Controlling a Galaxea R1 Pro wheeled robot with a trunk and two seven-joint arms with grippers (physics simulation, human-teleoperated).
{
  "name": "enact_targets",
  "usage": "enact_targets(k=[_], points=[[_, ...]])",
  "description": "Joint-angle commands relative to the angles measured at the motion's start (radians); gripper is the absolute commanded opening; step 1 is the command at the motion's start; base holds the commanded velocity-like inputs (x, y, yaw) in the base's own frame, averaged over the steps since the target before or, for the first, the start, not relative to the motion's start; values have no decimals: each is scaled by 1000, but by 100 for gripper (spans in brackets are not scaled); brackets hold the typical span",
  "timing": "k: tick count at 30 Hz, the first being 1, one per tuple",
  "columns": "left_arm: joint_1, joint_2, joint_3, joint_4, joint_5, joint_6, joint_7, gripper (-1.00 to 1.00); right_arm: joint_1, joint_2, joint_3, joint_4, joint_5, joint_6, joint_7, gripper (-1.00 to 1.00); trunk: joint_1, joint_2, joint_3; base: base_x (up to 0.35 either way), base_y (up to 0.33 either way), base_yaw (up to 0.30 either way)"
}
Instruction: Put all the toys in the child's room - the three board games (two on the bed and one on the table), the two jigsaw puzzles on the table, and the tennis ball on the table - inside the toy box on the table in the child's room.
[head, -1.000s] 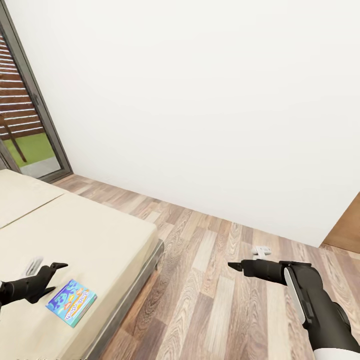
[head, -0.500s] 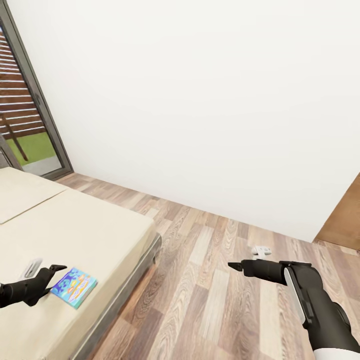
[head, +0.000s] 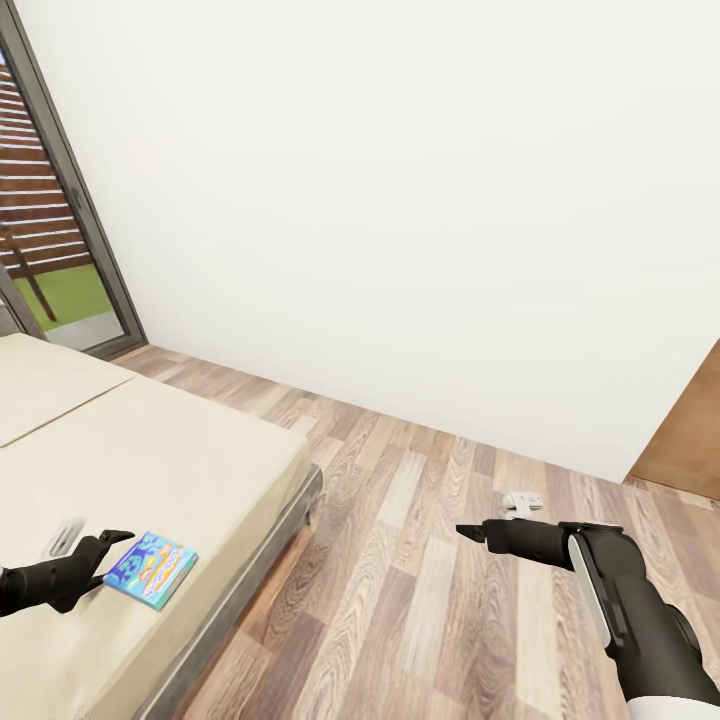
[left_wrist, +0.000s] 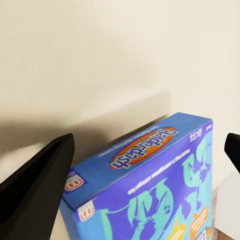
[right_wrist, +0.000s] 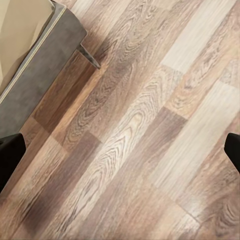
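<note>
A: Left side first. Left pincer (head: 100, 553) hangs low over the bed (head: 180, 460), fingers spread wide, the board game's near part between them. Board game (head: 152, 570) lies flat on the mattress near the bed's outer edge, right at the fingertips. Whether they touch the box, can't tell from the head view.

B: Wrist camera agrees: blue box (left_wrist: 150, 190) sits between the two dark fingers (left_wrist: 35, 185), title end toward the wall, pale bedding behind it.

A: Step in hand, as I judge it: close on that box. Advice: straddle a short edge squarely, one finger above the lid and one below. Flat box on soft bedding, so the lower finger likely has to press into the mattress to get under.

B: Risk?

A: Pushing it along the cover instead of gripping. It lies near the edge; a shove could tip it to the floor (head: 420, 560).

B: Further right?

A: Right pincer (head: 470, 532) is held out over the wood floor, carrying nothing; its wrist view has both finger tips at opposite edges, so wide apart. Small white object (head: 522, 500) on the boards beyond it, unidentified.
</note>
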Motion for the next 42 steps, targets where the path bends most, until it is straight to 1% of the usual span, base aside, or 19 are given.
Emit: enact_targets(k=[1,31,37,42], points=[[0,0,2,0,3,4,11,100,-1,0,-1,-1,9,3,9,100,0,0,-1,-6,-3,0],[-1,-5,-2,0,3,-8,11,100,-1,0,-1,-1,9,2,9,100,0,0,-1,-1,-3,0],[-1,-6,-9,0,1,-23,11,100,-1,1,0,-1,9,2,9,100,0,0,-1,-24,-83,0],[0,-7,-8,1,2,-30,11,100,0,1,0,-1,9,2,9,100,0,0,-1,-76,-166,0]])
